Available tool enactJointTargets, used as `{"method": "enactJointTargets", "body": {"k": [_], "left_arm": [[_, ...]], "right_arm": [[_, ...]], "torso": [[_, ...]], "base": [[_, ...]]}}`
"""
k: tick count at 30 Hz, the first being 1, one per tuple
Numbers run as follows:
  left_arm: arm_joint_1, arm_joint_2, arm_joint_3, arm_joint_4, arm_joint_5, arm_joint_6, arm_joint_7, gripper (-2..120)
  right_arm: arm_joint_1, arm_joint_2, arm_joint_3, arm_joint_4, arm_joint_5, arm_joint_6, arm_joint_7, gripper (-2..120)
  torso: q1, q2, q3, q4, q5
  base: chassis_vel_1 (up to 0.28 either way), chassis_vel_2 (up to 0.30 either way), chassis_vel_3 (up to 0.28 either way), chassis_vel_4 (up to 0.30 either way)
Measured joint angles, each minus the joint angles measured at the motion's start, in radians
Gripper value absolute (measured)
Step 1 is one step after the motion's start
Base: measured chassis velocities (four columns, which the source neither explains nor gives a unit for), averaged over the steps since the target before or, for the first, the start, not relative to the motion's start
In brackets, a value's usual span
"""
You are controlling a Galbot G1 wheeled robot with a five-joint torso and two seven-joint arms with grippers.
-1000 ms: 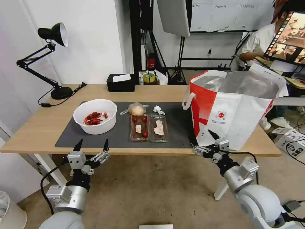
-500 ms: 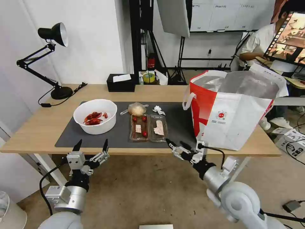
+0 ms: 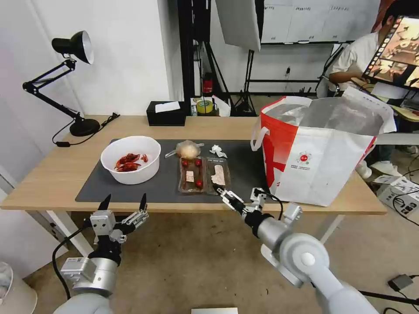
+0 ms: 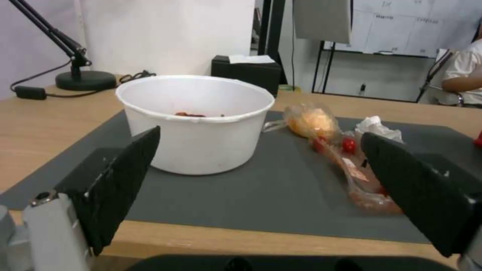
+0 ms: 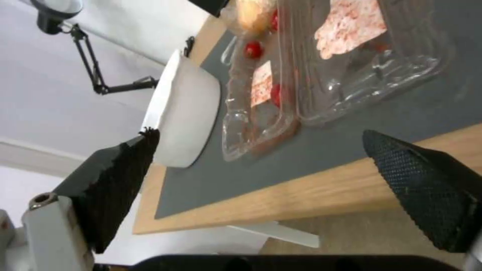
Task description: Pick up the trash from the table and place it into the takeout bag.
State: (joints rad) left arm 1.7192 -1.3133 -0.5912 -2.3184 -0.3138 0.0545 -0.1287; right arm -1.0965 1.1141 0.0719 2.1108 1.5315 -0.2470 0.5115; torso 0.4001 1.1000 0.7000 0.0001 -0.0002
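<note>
Right gripper (image 3: 235, 195) hangs at your table (image 3: 52, 174) edge, jaws wide, empty, clear clamshell tray (image 3: 204, 175) just ahead of them on the grey mat (image 3: 161, 185). Left gripper (image 3: 124, 200) sits in front of the edge, above table height, jaws wide, white bowl of crayfish shells (image 3: 130, 159) ahead. Takeout bag (image 3: 323, 148) stands beside your right jaws.

**the table and its load**

light-wood table (image 3: 56, 179) on white legs, and a dark grey mat (image 3: 161, 183) covers its middle. on the mat: white bowl (image 3: 130, 159), clamshell tray (image 3: 203, 175), clear bag (image 3: 187, 150), crumpled tissue (image 3: 217, 151). takeout bag (image 3: 321, 152) at the right end. black tissue box (image 3: 166, 114) and desk lamp (image 3: 65, 83) along the far edge.
</note>
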Motion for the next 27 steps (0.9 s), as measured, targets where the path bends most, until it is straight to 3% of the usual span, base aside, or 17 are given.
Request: {"method": "enactJointTargets", "body": {"k": [27], "left_arm": [[0.014,-0.005,-0.016,-0.001,0.002,-0.001,0.000,100]], "right_arm": [[0.073,0.160,-0.060,-0.113,-0.002,0.013,0.108,100]], "torso": [[0.000,0.000,0.000,-0.0001,0.0001]], "base": [[0.000,0.000,0.000,0.000]]}}
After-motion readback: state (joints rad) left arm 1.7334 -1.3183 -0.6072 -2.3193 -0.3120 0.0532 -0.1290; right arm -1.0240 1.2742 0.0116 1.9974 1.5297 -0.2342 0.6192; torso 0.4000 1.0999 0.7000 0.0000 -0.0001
